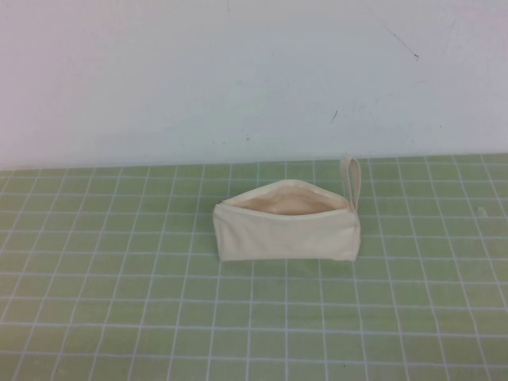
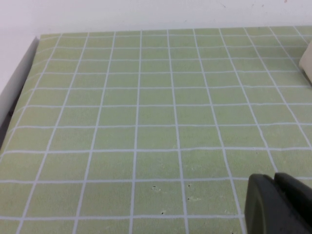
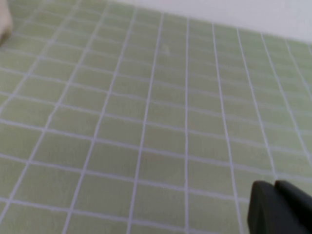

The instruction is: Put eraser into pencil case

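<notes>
The cream pencil case [image 1: 287, 228] stands on the green grid mat in the middle of the high view, its zip mouth open upward showing peach lining, its loop strap [image 1: 352, 179] at the right end. The eraser shows in no view. Neither gripper appears in the high view. My left gripper [image 2: 274, 178] shows in its wrist view with its two dark fingers pressed together and nothing between them, above bare mat; a corner of the pencil case [image 2: 307, 61] is far off at the frame edge. My right gripper [image 3: 274, 184] is likewise shut and empty above bare mat, with a sliver of the pencil case [image 3: 4, 22] far off.
The green grid mat [image 1: 119, 302] covers the table up to a white back wall [image 1: 238, 79]. The mat's left edge and a white border [image 2: 19, 83] show in the left wrist view.
</notes>
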You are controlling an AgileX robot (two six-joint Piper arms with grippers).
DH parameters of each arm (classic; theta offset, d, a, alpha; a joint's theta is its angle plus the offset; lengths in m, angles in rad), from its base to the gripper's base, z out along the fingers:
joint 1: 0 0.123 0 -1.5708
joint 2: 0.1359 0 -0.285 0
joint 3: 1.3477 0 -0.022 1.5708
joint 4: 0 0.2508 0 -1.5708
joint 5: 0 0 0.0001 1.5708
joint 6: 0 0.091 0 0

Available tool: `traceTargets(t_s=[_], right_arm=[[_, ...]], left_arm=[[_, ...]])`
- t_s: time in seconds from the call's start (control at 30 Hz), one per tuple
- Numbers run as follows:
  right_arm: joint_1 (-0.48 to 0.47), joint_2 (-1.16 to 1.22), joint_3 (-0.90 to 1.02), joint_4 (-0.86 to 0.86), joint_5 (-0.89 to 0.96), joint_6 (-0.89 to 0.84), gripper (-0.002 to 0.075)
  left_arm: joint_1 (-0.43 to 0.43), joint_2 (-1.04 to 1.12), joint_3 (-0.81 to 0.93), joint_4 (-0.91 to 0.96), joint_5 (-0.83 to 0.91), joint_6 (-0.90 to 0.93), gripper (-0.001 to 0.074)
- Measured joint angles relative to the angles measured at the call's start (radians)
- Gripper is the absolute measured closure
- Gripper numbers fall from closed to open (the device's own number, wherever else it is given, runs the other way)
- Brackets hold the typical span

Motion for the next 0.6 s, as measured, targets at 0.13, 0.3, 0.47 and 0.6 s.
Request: traceTargets(t_s=[0.13, 0.3, 0.47, 0.6], right_arm=[[-0.002, 0.000, 0.036, -0.040, -0.026, 0.088, 0.0725], [-0.002, 0.000, 0.040, -0.047, -0.045, 0.122, 0.0725], [-0.002, 0.000, 0.040, -0.047, -0.045, 0.135, 0.0725], [-0.002, 0.000, 0.040, -0.047, -0.045, 0.168, 0.0725]], left_arm=[[0.000, 0.000, 0.000, 0.000, 0.000, 0.000, 0.0736], [0.000, 0.000, 0.000, 0.000, 0.000, 0.000, 0.0736], [0.000, 0.000, 0.000, 0.000, 0.000, 0.000, 0.0736], [0.000, 0.000, 0.000, 0.000, 0.000, 0.000, 0.0736]])
